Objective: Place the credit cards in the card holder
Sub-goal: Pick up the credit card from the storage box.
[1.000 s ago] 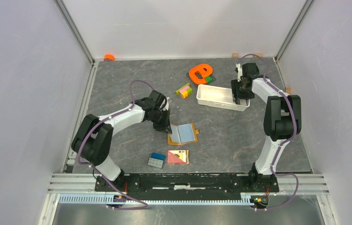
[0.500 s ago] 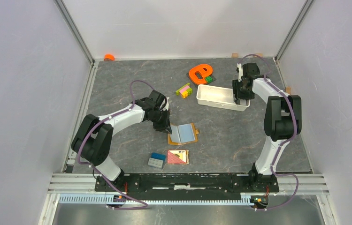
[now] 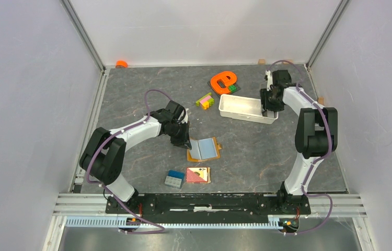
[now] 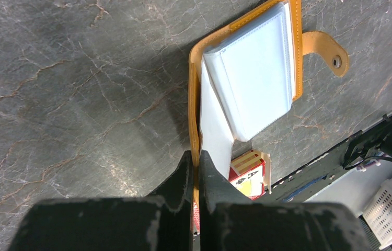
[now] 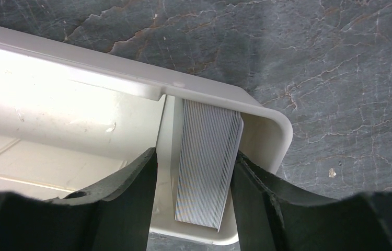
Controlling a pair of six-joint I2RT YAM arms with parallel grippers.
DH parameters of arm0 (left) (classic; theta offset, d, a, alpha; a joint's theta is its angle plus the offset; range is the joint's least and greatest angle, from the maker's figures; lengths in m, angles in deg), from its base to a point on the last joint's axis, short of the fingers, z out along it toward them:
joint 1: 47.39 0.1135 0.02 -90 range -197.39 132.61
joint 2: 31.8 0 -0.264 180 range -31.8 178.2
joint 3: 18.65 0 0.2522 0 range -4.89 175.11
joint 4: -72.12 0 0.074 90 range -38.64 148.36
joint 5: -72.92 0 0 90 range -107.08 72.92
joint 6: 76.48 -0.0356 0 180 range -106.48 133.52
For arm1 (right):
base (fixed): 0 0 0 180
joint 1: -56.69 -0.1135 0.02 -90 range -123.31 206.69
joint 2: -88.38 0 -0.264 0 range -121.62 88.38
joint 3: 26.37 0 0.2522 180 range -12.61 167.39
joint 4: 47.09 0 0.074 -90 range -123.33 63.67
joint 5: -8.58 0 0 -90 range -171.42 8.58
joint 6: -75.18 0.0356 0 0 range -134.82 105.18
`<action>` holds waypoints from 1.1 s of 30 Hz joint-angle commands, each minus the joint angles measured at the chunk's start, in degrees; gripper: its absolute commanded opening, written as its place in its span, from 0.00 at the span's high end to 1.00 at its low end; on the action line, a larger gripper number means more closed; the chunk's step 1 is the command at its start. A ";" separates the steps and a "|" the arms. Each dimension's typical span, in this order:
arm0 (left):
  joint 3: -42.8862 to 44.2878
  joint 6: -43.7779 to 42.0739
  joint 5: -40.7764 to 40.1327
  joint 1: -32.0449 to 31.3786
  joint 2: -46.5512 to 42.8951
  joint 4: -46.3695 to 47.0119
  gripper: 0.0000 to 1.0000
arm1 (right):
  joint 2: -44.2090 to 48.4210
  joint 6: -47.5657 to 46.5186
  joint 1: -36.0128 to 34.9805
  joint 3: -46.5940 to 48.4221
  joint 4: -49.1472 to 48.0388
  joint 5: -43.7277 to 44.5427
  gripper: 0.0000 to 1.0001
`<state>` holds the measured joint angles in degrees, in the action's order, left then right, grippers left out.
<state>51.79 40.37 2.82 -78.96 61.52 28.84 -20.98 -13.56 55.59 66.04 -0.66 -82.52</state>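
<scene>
The card holder (image 4: 251,68) is pinched at its 6 o'clock edge by the left gripper (image 4: 194,157). The credit cards (image 5: 207,157), cornered in the white tray (image 5: 272,130), are straddled by the parted right gripper (image 5: 194,154).

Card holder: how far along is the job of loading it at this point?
Done: the card holder lies open, with the left gripper shut on its cover edge. In hand: the right gripper is open and straddles the stack of credit cards, which stands on edge in a corner of the white tray; it has not yet clamped. Left: lifting the cards out and sliding them into the sleeves. None looks loaded yet.
</scene>
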 commanded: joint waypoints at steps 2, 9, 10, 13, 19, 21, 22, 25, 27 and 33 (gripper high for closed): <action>2.20 -2.22 1.37 0.28 -0.34 0.17 0.98 | 3.85 0.42 -0.13 2.57 0.65 -1.80 0.44; 2.20 -2.15 1.46 0.24 -0.44 0.24 0.98 | 4.43 0.35 -0.04 2.73 0.99 -1.85 0.45; 2.20 -2.16 1.44 0.26 -0.42 0.16 0.98 | 4.34 0.35 -0.04 2.73 1.00 -1.83 0.46; 2.15 -2.15 1.54 0.28 -0.42 0.17 0.98 | 4.37 0.36 0.05 2.76 1.30 -1.84 0.48; 2.20 -2.15 1.55 0.28 -0.57 0.21 0.98 | 5.21 0.33 0.44 2.73 1.43 -1.78 0.52; 2.20 -2.15 1.63 0.22 -0.55 0.16 0.98 | 5.21 0.28 0.48 2.74 1.57 -1.75 0.53; 2.20 -2.16 1.62 0.28 -0.53 0.18 0.98 | 5.22 0.32 0.49 2.76 1.66 -1.73 0.54; 2.20 -2.15 1.63 0.28 -0.57 0.16 0.98 | 5.46 0.33 0.66 2.73 1.79 -1.80 0.54; 2.20 -2.15 1.63 0.28 -0.57 0.17 0.98 | 5.57 0.33 0.75 2.73 1.79 -1.79 0.54; 2.15 -2.15 1.68 0.28 -0.60 0.16 0.98 | 5.78 0.32 0.80 2.65 2.04 -1.73 0.63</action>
<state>51.86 40.37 2.95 -78.96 61.52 28.80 -17.96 -13.56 56.26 66.35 1.04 -82.96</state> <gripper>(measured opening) 0.044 0.390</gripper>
